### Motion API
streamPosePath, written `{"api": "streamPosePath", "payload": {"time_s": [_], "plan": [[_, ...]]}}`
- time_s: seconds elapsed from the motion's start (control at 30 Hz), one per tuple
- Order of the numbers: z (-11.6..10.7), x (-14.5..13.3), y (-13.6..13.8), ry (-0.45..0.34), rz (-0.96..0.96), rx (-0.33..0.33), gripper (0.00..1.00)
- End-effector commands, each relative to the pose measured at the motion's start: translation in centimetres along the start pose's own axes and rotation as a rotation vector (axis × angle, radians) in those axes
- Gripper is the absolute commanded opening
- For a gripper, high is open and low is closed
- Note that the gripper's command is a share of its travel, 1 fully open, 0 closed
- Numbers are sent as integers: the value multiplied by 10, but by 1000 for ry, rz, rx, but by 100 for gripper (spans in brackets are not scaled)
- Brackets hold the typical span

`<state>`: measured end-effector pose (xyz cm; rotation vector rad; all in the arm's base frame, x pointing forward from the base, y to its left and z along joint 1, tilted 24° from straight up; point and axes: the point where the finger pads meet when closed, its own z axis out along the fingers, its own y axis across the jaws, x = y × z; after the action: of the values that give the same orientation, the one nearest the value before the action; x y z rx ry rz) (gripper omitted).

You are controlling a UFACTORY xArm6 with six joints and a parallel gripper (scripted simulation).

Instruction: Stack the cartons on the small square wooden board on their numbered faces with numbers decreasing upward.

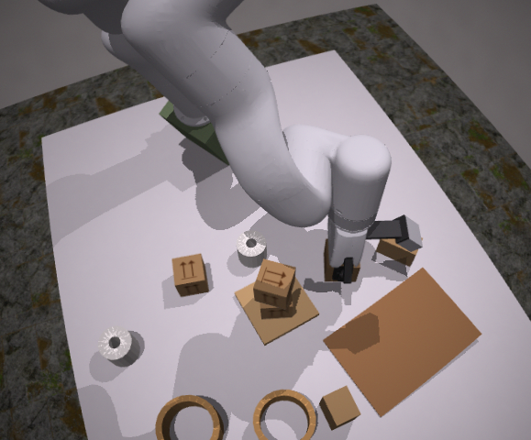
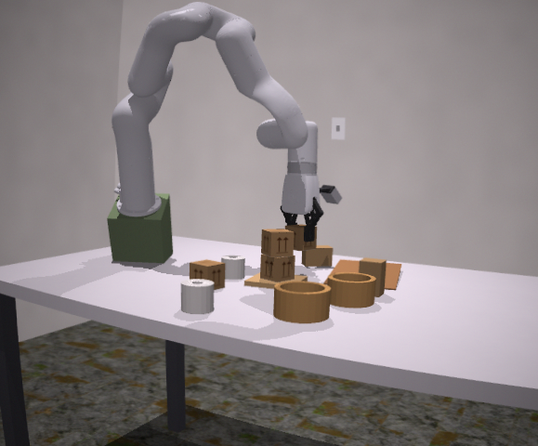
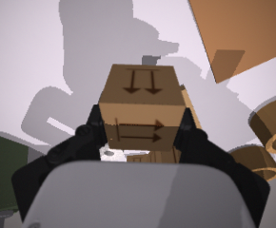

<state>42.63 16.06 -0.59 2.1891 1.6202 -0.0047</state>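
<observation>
I see the black two-finger gripper with its fingers pinching a brown cube-shaped cardboard carton with arrow prints by two opposite sides, lifted off the pale tabletop. In the exterior view that carton hangs just beside the upper of two matching stacked cartons, which stand on the small square wooden board. A fourth arrow-printed carton stands alone on the tabletop, apart from the board. The large flat brown board lies near the gripper's side.
</observation>
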Motion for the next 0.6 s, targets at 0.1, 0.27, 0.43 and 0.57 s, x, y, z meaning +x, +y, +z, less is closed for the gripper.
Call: {"api": "streamPosePath", "payload": {"time_s": [0.1, 0.27, 0.43, 0.57], "plan": [[-89, -3, 0, -9, -1, 7, 0], [-99, -26, 15, -8, -1, 9, 0], [-113, -76, 36, -8, -1, 8, 0], [-128, -116, 53, -9, -1, 8, 0]]}}
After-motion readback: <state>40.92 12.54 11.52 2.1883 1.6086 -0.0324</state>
